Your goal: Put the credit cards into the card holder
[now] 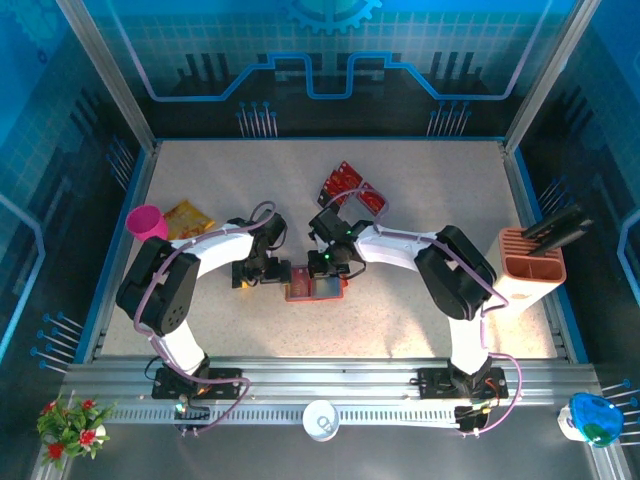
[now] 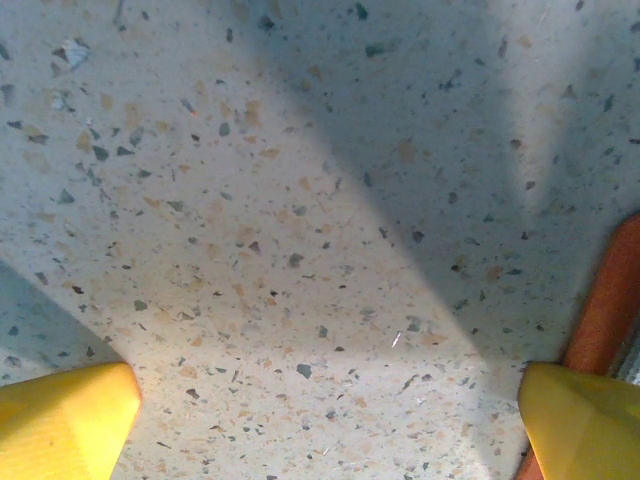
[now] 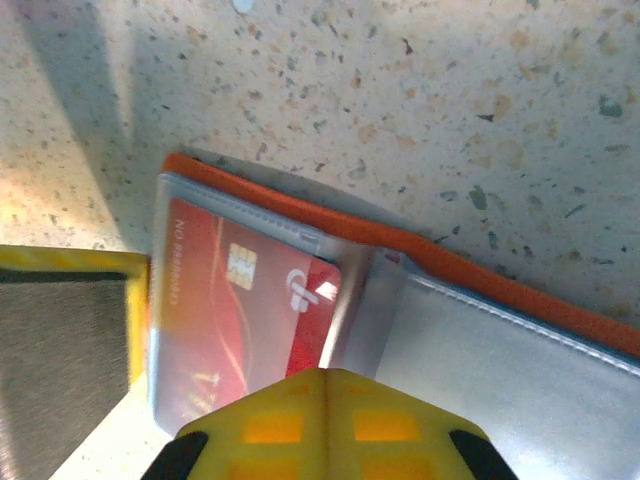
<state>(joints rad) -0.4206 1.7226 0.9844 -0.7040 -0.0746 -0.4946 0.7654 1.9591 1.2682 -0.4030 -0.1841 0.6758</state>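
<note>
Right wrist: my closed right pincer (image 3: 325,390) seems to press the card (image 3: 220,320) into the wallet (image 3: 500,350); I'd push flat, left pincer (image 2: 320,420) wide beside it

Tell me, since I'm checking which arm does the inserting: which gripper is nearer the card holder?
Right. The right gripper, jaws shut, sits directly over the card holder, above its card pocket. The left gripper, jaws open, is beside the holder's outer edge, over bare table.

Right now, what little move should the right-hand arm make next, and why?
Probably nudge the red card deeper into the card holder: the shut right gripper sits at its edge, and the card looks only partly tucked under the clear pocket.
</note>
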